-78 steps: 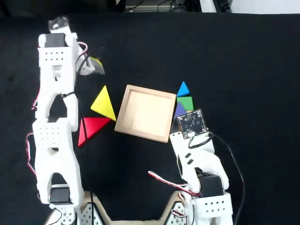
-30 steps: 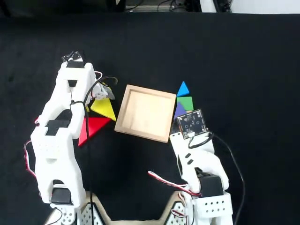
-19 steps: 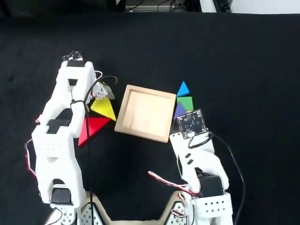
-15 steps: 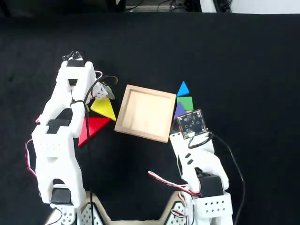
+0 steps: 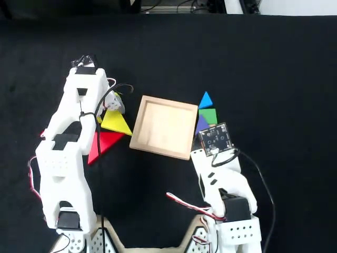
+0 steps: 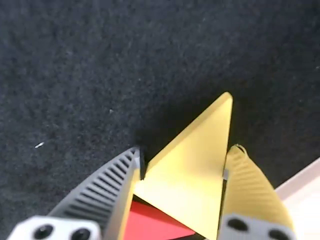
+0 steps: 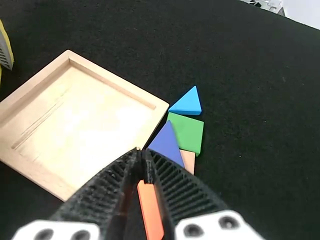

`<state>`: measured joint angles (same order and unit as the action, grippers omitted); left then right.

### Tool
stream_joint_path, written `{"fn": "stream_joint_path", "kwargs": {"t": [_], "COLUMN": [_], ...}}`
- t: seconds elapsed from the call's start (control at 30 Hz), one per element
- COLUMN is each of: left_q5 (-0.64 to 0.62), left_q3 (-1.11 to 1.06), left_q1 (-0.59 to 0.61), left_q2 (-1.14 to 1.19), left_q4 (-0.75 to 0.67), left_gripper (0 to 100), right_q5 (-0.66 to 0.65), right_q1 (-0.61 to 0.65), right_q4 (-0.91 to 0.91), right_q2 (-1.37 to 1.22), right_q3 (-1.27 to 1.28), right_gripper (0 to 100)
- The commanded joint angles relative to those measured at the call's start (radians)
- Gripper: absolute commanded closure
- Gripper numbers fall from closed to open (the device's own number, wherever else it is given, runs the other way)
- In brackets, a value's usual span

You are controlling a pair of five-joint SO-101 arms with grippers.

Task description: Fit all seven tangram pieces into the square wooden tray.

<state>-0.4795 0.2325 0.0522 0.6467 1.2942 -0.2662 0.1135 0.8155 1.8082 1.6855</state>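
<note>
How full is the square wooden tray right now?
Empty. The square wooden tray shows only bare wood inside; the yellow triangle and light blue triangle are outside it.

Left claw (image 6: 186, 152) clamped, right claw (image 7: 140, 152) closed

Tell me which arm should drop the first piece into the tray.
Left: its tool grips the yellow triangle beside the empty tray. The right tool is shut by the purple triangle.
</note>
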Motion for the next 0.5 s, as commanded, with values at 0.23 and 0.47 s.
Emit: {"fn": "stream_joint_path", "kwargs": {"t": [0.23,0.47], "left_q5": [-0.009,-0.129], "left_q3": [0.031,-0.071], "left_q1": [0.018,-0.016], "left_q2": [-0.032,-0.14], "left_q4": [0.081,0.109], "left_gripper": [61,61], "right_q5": [-0.009,-0.009], "right_q1": [0.014,0.014], "right_q4": [0.006,0.005], "right_q2": [0.035,0.036], "right_q3": [0.002,0.002], "right_gripper": [98.7,98.7]}}
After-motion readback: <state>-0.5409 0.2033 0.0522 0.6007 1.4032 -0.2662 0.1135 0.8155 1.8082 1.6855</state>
